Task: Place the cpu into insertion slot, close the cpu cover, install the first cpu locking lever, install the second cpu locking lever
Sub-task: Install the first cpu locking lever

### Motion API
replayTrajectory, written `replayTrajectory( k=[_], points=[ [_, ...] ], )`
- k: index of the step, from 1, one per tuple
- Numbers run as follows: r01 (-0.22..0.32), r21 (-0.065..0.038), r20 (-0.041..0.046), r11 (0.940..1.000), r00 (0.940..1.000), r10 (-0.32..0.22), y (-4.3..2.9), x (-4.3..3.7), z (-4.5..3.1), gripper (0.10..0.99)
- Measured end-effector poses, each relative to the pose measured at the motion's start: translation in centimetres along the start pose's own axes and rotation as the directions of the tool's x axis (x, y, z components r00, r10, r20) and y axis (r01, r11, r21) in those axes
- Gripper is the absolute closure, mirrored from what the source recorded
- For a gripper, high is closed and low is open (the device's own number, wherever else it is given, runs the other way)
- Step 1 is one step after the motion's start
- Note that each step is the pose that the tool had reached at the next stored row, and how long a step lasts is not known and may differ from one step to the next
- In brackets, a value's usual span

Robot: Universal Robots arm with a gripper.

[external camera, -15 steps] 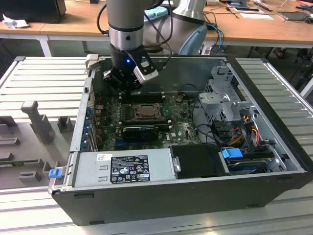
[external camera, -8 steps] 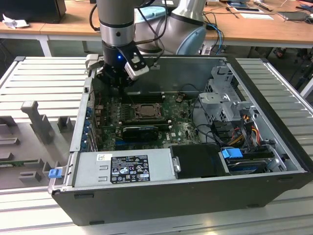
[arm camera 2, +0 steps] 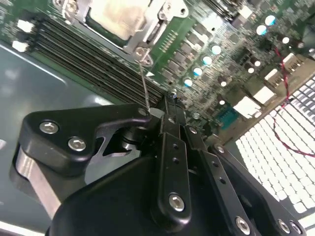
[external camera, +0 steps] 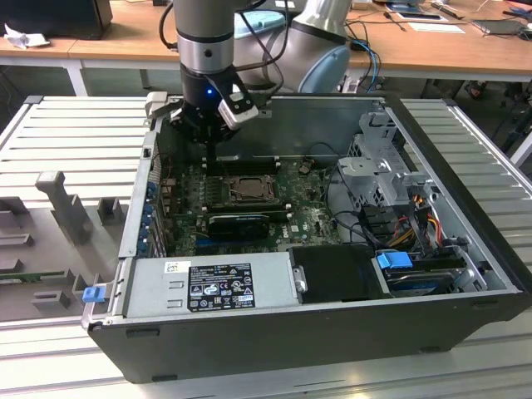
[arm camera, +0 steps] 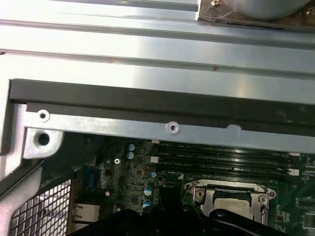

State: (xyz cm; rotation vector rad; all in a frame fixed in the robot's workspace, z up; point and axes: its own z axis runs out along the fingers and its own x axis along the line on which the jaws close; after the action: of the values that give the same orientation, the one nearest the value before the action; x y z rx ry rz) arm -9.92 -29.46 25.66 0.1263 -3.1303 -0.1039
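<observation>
The cpu (arm camera 2: 115,14) lies pale and flat in the insertion slot (external camera: 245,189), on the green board inside the open computer case. The silver cpu cover (arm camera 2: 158,24) sits down around it, its cut-out framing the chip; in the first wrist view the cpu cover (arm camera: 206,196) rims the cpu (arm camera: 231,202). A thin wire locking lever (arm camera 2: 143,83) rises from the socket's corner to my gripper (arm camera 2: 151,113), whose black fingers (arm camera 2: 170,147) are shut on its end. In the exterior view my gripper (external camera: 212,158) hangs just beside the socket, toward that view's left.
Black memory slots (arm camera 2: 88,59) run alongside the socket. The case's metal wall (arm camera: 172,128) stands close behind it. A black graphics card (external camera: 239,223), a power supply (external camera: 212,283) and a drive cage with cables (external camera: 391,183) occupy the rest of the case.
</observation>
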Motion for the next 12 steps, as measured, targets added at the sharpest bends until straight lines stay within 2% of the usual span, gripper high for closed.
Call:
replayTrajectory(
  k=[3, 12],
  points=[
    [0.0, 0.0, 0.0, 1.0, 1.0, 0.0, -0.05, -0.52, -0.01, 0.98],
    [0.0, 0.0, 0.0, 1.0, 1.0, 0.0, -0.07, -0.89, 0.0, 0.98]
  ],
)
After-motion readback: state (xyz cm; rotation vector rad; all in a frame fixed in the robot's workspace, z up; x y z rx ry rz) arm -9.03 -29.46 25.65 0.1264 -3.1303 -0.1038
